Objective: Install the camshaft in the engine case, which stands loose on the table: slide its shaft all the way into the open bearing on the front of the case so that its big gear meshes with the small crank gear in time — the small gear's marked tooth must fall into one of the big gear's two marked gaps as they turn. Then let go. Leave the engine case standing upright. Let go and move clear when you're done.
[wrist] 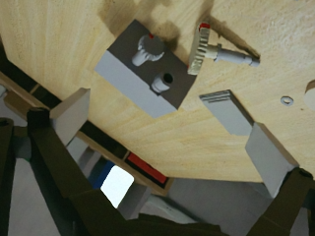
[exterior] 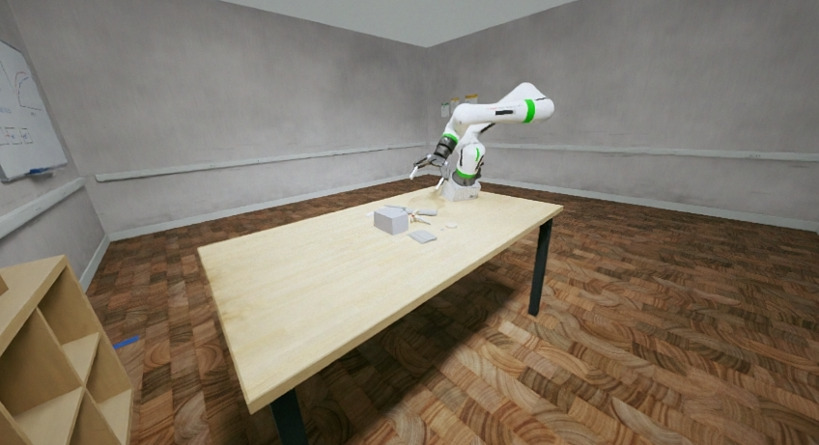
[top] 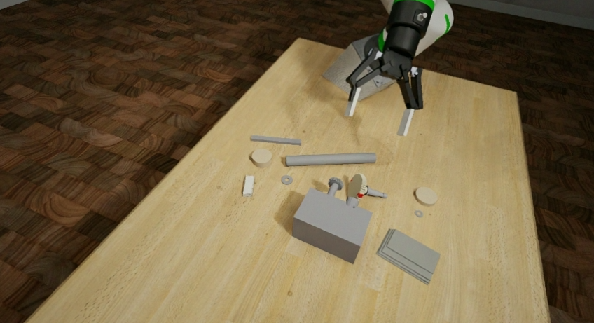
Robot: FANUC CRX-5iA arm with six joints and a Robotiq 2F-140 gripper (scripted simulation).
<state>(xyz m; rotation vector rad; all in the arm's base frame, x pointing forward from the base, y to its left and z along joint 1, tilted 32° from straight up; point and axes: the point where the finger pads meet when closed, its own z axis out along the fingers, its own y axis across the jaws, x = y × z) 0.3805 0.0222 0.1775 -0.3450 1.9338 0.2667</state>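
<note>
Wooden table [top: 258,253] [exterior: 367,286] [wrist: 207,152] | upright engine case [top: 327,224] [exterior: 390,221] [wrist: 143,74] | camshaft [top: 356,186] [wrist: 200,51] | stacked grey plates [top: 410,253] [exterior: 422,236] [wrist: 227,113] | grey rod [top: 331,159] | two beige discs, two rings

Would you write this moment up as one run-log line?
pincer: open | camshaft: outside bearing | engine case: upright

In the exterior view the small pieces by the engine case [top: 327,222] [exterior: 390,221] [wrist: 143,74] are too tiny to tell apart. The top view hides the bearing's [top: 352,202] [wrist: 162,82] opening. The wrist view's right edge cuts off a pale disc [top: 426,195] [wrist: 310,95]; the exterior view's left edge crops the whiteboard [exterior: 25,119] and wooden shelf unit [exterior: 65,263].
</note>
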